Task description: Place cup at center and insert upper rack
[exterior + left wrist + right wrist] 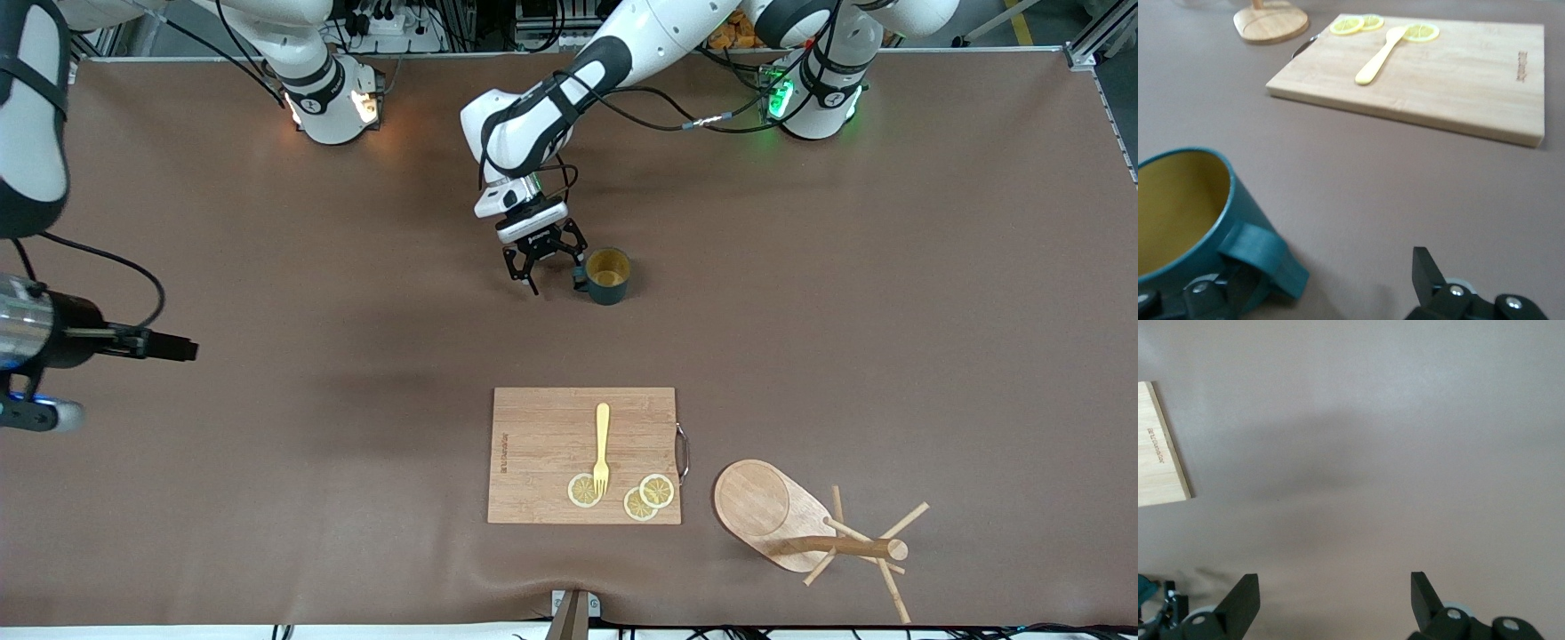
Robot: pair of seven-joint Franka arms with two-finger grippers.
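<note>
The dark teal cup point(609, 276) stands upright on the table near its middle; its yellowish inside and loop handle fill a corner of the left wrist view point(1185, 213). My left gripper point(556, 277) is low beside the cup, open, with the handle next to one finger point(1338, 287). The upper rack, a wooden mug tree point(765, 507), stands upright near the front edge toward the left arm's end, its post and pegs rising above the table. Its base shows in the left wrist view point(1271, 23). My right gripper point(178, 348) waits open and empty in the air at its own end point(1335, 600).
A rectangular wooden cutting board point(542, 444) lies nearer the front camera than the cup, with a yellow fork point(602, 444) and three lemon slices point(645, 498) on it. It also shows in the left wrist view point(1458, 80) and the right wrist view point(1155, 453).
</note>
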